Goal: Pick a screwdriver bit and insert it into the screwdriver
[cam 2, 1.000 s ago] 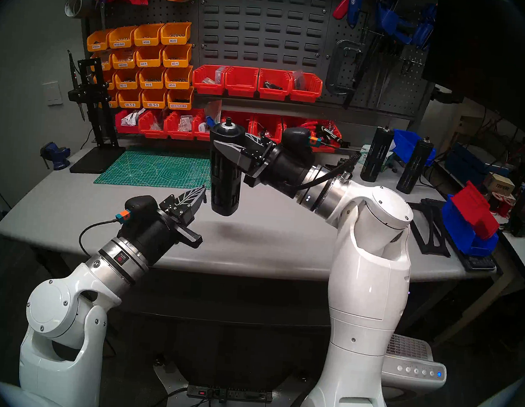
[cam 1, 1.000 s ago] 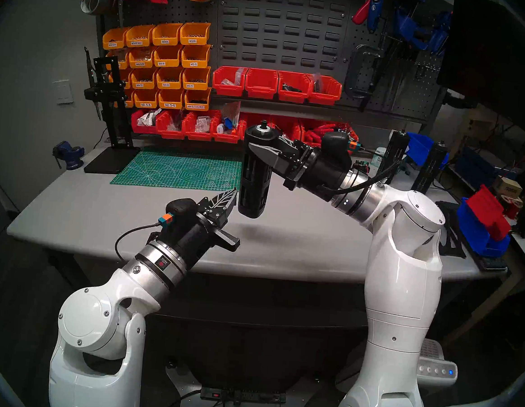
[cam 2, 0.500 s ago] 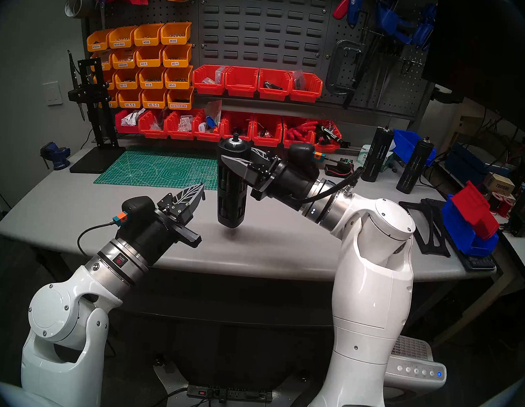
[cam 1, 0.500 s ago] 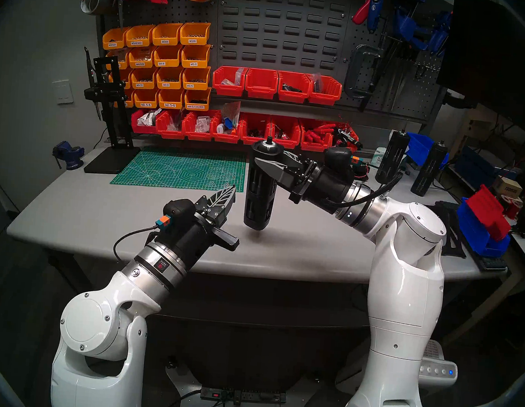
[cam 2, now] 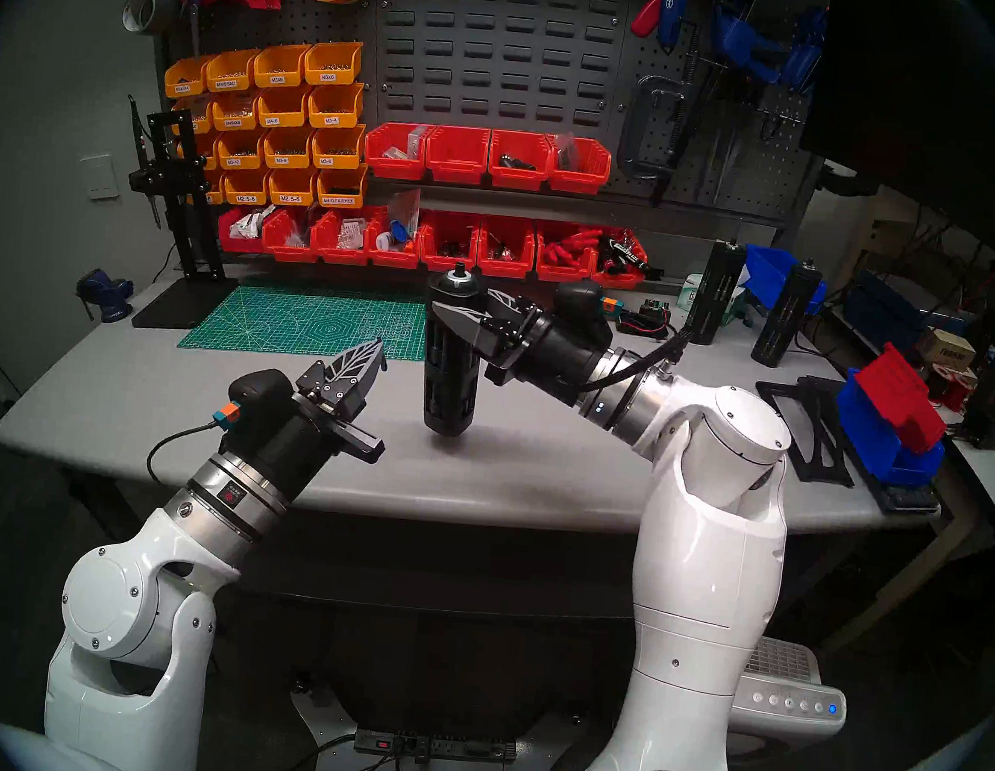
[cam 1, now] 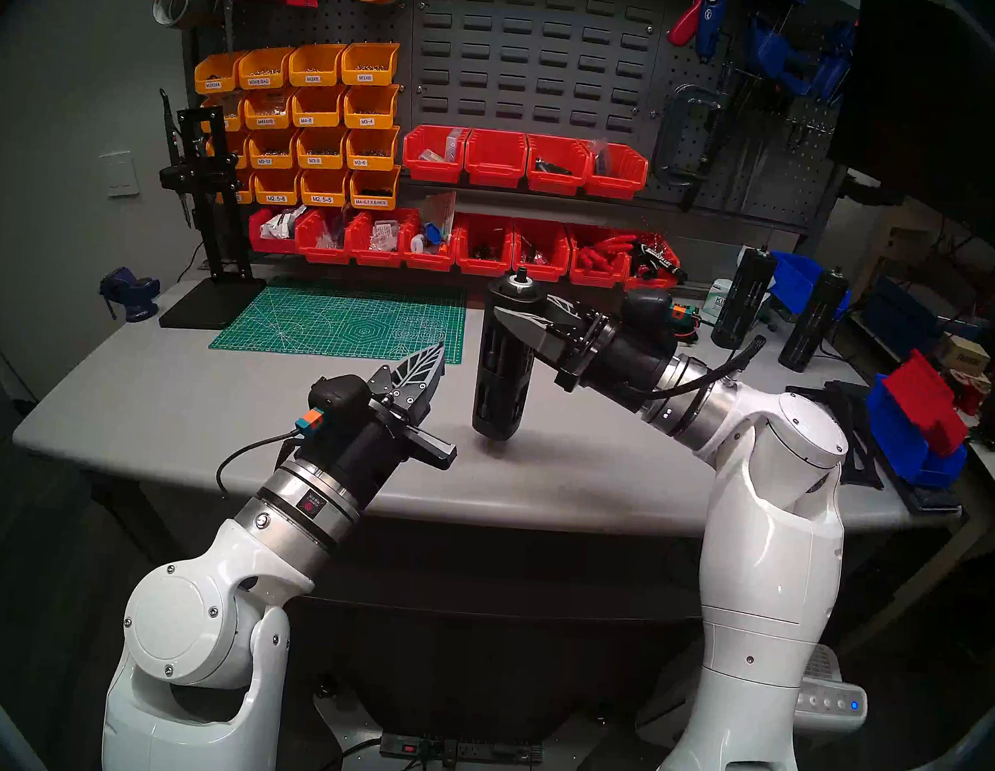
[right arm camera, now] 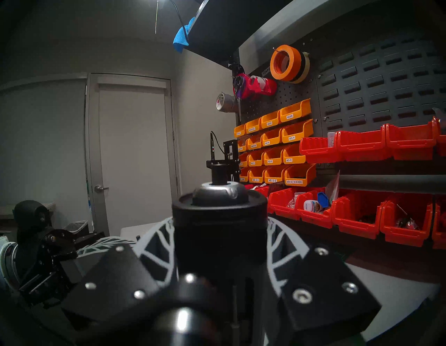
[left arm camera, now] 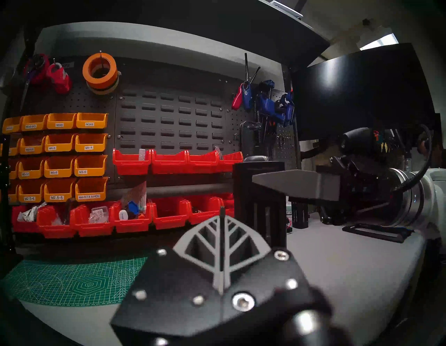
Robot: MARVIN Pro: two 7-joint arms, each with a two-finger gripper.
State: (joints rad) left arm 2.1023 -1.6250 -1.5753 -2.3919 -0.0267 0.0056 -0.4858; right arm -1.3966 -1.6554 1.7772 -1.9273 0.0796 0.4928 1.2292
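Two grippers are closed. Your left gripper [left arm camera: 220, 217] pinches the screwdriver bit [left arm camera: 221, 241], tip upward. To its right, apart, your right gripper [cam 1: 504, 311] clamps the screwdriver [cam 1: 504, 359] upright, base just above the table [cam 1: 126, 400].

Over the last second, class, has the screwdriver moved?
Yes. The screwdriver, held in the right gripper, has come down and to the view's right; its top now sits below the lower red bins.

both arms [cam 1: 767, 551] glossy white shells, silver wrist rings, black gripper housings; grey leaf-veined fingers [cam 1: 419, 364]; orange-teal connector [cam 1: 309, 420], black cable
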